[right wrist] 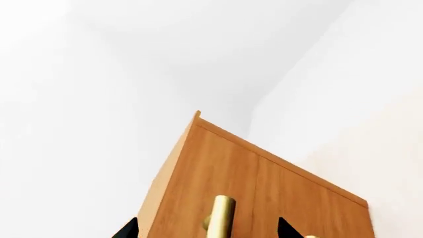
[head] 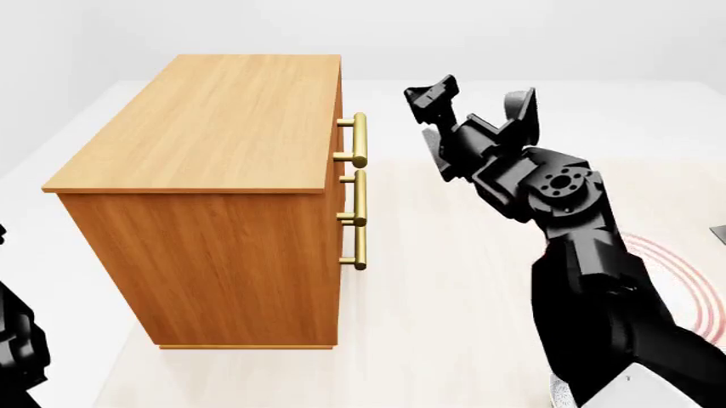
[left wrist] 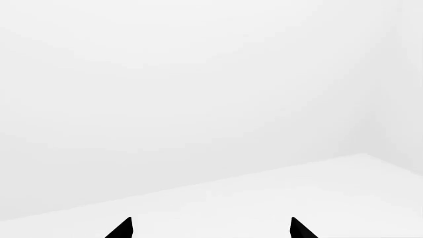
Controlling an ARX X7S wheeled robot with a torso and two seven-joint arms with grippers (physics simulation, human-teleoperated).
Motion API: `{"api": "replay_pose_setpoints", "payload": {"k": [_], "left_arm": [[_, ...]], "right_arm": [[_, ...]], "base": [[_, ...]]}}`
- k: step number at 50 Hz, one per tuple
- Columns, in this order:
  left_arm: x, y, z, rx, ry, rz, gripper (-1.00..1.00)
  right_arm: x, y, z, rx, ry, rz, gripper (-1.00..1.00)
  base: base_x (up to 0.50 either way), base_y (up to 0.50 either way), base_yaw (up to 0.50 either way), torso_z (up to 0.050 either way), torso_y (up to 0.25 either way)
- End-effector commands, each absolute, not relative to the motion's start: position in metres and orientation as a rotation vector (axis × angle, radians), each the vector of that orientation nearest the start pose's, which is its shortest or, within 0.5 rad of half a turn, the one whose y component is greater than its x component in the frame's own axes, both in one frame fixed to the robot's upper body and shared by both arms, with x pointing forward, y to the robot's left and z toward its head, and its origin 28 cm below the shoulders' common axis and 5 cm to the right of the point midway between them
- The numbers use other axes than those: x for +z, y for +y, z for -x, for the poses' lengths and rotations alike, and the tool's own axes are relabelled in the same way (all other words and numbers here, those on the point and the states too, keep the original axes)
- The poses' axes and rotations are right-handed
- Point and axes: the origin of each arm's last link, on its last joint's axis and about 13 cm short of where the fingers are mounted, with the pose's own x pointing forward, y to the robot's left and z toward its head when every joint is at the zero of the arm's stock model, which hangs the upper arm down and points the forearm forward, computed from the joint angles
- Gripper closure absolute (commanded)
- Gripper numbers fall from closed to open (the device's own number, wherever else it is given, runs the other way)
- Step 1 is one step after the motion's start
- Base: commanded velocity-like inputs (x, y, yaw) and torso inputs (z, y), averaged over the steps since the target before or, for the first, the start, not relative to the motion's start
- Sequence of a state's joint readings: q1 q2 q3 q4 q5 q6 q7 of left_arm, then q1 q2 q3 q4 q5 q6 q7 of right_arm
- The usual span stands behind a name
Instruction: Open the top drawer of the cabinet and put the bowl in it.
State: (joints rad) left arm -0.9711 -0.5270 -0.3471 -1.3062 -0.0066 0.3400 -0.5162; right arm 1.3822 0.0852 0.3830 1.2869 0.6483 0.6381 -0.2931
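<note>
- The left arm [head: 20,344] is seen only as a dark mass at the 8 o'clock edge of the head view; its gripper is not shown there.
- In the left wrist view, two black fingertips [left wrist: 121,229] of the left gripper [left wrist: 210,229] are set well apart with nothing between them, so the jaws are spread; only white floor and walls lie ahead.
- The cabinet [head: 216,212] fills the 9 to 10 o'clock part of the head view: a boxy body of warm brown wood with visible grain and a flat top overhanging slightly.
- Three brass bar handles are stacked on its front face, which is seen edge-on; the top drawer [head: 339,127] carries the uppermost handle [head: 356,138] and sits flush, closed.
- The right gripper [head: 471,102] is held at 1 o'clock, near that handle but apart from it, jaws released and empty.
- In the right wrist view the brass handle [right wrist: 220,215] lies between the two dark fingertips [right wrist: 127,229], untouched.
- A white plate with red rings [head: 694,297] is partly seen at 4 o'clock behind the right arm.
- The bowl cannot be made out in any view.
</note>
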Motion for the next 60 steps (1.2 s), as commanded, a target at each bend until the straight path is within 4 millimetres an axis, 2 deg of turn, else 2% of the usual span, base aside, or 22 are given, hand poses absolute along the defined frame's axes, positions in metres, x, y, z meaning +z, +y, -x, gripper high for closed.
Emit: {"api": "replay_pose_setpoints", "payload": {"k": [1,20,36,60], "left_arm": [[0.101,0.440,-0.329,1.137,-0.100,0.018,-1.00],[0.101,0.441,-0.329,1.128,-0.105,0.028,-1.00],[0.100,0.442,-0.327,1.131,-0.097,0.021,-1.00],[0.101,0.442,-0.328,1.124,-0.108,0.016,-1.00]], "right_arm": [[0.197,-0.077,-0.416,0.524,0.309,-1.126,-1.00],[0.176,-0.063,-0.412,0.497,0.349,-1.096,-1.00],[0.175,-0.045,-0.409,0.557,0.379,-1.080,-1.00],[0.168,-0.038,-0.406,0.570,0.409,-1.082,-1.00]], "base": [[0.00,0.00,0.00,0.000,0.000],[0.00,0.00,0.00,0.000,0.000],[0.00,0.00,0.00,0.000,0.000],[0.00,0.00,0.00,0.000,0.000]]}}
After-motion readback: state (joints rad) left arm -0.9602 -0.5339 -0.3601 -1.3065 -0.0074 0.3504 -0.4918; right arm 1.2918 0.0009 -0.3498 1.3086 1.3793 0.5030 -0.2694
